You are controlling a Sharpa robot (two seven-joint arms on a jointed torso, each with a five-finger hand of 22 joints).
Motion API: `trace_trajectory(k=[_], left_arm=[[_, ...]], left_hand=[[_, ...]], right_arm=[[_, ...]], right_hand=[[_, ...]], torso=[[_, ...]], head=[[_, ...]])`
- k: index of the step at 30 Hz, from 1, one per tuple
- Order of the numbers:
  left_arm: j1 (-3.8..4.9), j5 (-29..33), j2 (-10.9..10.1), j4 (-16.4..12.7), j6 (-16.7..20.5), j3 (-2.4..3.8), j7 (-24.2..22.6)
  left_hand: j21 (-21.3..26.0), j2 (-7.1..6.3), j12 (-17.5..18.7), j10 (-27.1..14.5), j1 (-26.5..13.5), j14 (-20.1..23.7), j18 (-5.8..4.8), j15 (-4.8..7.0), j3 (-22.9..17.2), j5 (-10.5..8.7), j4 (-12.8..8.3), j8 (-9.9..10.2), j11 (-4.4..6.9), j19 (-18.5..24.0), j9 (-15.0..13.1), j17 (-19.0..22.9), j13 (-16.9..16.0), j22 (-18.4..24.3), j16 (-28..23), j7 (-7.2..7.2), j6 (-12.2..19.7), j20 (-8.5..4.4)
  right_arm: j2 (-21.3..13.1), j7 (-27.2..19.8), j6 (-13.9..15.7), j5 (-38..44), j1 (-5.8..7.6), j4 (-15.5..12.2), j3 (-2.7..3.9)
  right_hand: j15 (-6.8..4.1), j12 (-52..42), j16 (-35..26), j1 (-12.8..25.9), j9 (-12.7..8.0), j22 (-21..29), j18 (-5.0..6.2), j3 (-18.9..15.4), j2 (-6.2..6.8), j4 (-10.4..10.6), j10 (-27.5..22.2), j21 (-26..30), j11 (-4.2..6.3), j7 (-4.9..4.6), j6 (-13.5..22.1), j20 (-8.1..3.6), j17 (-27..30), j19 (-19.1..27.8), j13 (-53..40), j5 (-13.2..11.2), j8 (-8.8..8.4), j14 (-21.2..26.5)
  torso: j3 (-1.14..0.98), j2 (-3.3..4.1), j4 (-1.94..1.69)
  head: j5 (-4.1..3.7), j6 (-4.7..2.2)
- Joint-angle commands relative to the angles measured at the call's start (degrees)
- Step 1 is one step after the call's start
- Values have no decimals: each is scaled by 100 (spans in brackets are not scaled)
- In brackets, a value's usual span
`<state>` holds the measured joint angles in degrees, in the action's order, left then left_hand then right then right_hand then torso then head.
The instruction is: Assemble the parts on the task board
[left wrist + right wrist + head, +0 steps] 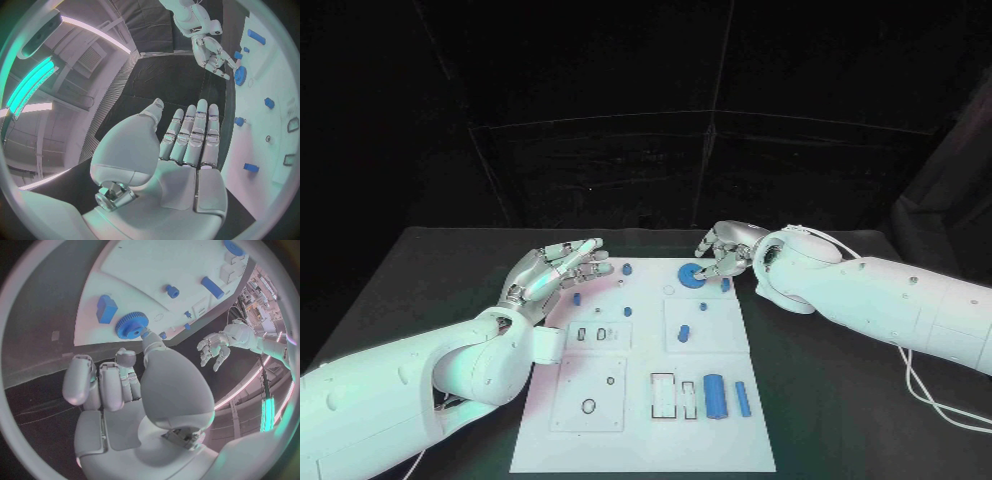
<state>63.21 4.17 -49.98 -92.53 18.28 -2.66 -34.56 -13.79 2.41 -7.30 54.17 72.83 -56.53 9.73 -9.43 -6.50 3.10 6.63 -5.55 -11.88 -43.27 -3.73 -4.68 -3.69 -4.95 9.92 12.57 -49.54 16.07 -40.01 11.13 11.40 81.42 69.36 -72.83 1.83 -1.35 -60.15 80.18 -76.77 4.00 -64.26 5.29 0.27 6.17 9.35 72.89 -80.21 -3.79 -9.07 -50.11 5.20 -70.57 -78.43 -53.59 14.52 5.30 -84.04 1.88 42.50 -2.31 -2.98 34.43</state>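
The white task board (pixel 635 440) lies in the middle of the black table. A blue gear (pixel 691 273) (pixel 131 325) (pixel 240 75) lies flat near its far edge. My right hand (pixel 728 251) (pixel 119 385) is at the gear, its fingers curled in; the thumb tip is at the gear's hub. My left hand (pixel 560 268) (pixel 187 145) hovers over the board's far left corner, fingers stretched out and holding nothing. Small blue parts are scattered on the board: a peg (pixel 627 268), a block (pixel 684 333) and a thick bar (pixel 714 397) beside a thin one (pixel 743 398).
Empty slots and outlined recesses (pixel 664 392) mark the board's near half. A white cable (pixel 927 395) runs along the table under my right arm. Black table (pixel 834 420) surrounds the board on both sides.
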Motion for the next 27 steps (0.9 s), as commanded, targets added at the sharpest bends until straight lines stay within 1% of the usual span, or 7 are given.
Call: trace_trajectory(k=[1,7,17,20,22,25,27], left_arm=[[9,-5,13,3,-111,-6,-3],[9,-5,22,20,-120,-17,3],[9,-5,30,41,-129,-25,8],[9,-5,31,46,-128,-26,8],[8,-5,31,49,-128,-26,10],[8,-5,30,56,-127,-27,12],[8,-5,29,60,-125,-28,12]], left_hand=[[17,39,23,9,-31,-47,80,-12,18,-14,-4,20,-15,-57,6,7,9,6,-24,270,16,-2],[18,40,24,10,-28,-48,80,-12,16,-13,-9,22,-15,-59,6,7,9,7,-26,269,17,-2],[18,40,24,10,-28,-48,80,-12,16,-13,-9,22,-15,-59,6,7,9,7,-26,269,17,-2],[18,40,24,10,-28,-48,80,-12,16,-13,-9,22,-15,-59,6,7,9,7,-26,269,17,-2],[18,40,24,10,-28,-48,80,-12,16,-13,-9,22,-15,-59,6,7,9,7,-26,269,17,-2],[18,40,24,10,-28,-48,80,-12,16,-13,-9,22,-15,-59,6,7,9,7,-26,269,17,-2],[18,40,24,10,-28,-48,80,-12,16,-13,-9,22,-15,-59,6,7,9,7,-26,269,17,-2]], right_arm=[[68,141,-320,44,15,52,4],[176,151,-441,289,14,67,2],[263,257,-732,555,12,122,1],[281,279,-800,601,12,131,0],[284,291,-823,614,12,134,0],[286,302,-825,628,12,141,0],[288,284,-807,661,11,147,0]], right_hand=[[50,-115,48,-56,-1,-33,-41,-7,-22,27,59,-46,4,3,35,0,-37,-29,-135,6,47,-287],[58,-378,100,-90,2,-91,-49,-3,-31,27,151,-85,-2,-1,36,10,-125,-34,-447,-41,77,-293],[65,-739,162,-135,5,-179,-63,28,-75,5,320,-132,-5,-2,25,18,-236,-52,-878,-76,112,-303],[65,-790,171,-148,10,-196,-65,46,-107,-5,332,-143,-3,3,-1,20,-250,-52,-940,-84,137,-302],[64,-801,173,-153,12,-202,-66,53,-120,-9,331,-147,-1,6,-14,21,-253,-52,-955,-86,148,-301],[62,-827,179,-177,14,-217,-68,84,-160,-26,329,-155,2,10,-35,20,-264,-52,-993,-105,168,-299],[52,-860,184,-228,22,-234,-70,163,-247,-65,326,-167,16,23,-105,16,-274,-48,-1048,-199,220,-296]], torso=[[10,2,-11],[9,-1,-2],[12,0,-1],[8,2,1],[8,3,1],[12,-3,-1],[13,-1,3]], head=[[8,15],[18,35],[-13,21],[-4,29],[-12,21],[-20,42],[-19,44]])
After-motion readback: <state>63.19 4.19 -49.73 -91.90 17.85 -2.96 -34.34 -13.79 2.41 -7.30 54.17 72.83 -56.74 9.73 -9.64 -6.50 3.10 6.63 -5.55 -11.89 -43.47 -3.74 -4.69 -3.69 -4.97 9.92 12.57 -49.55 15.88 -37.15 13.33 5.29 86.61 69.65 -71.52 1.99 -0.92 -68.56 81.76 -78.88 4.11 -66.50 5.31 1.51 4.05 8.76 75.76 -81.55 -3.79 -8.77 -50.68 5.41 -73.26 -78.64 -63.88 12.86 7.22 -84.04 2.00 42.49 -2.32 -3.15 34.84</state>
